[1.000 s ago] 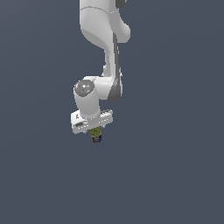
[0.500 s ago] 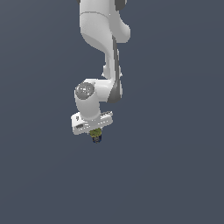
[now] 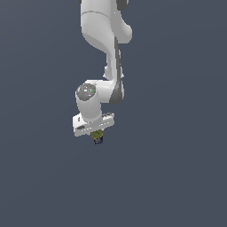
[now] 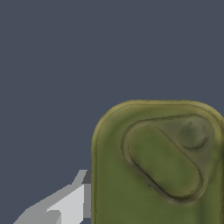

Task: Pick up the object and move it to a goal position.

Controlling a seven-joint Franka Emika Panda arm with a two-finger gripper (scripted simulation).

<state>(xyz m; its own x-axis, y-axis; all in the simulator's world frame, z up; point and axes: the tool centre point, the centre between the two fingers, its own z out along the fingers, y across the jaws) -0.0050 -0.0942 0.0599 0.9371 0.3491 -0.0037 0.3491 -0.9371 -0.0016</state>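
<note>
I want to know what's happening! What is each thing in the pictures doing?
Gripper: shut on the object, pointing down.
Object: held between the fingers, olive-green, dark blue end lowest.
Arm: reaching down from above.

I see the arm as smooth white plastic with a soft sheen. Below it, the object looks matt olive, mottled, with moulded ridges and a dark blue end. My gripper reads pale, matt.
</note>
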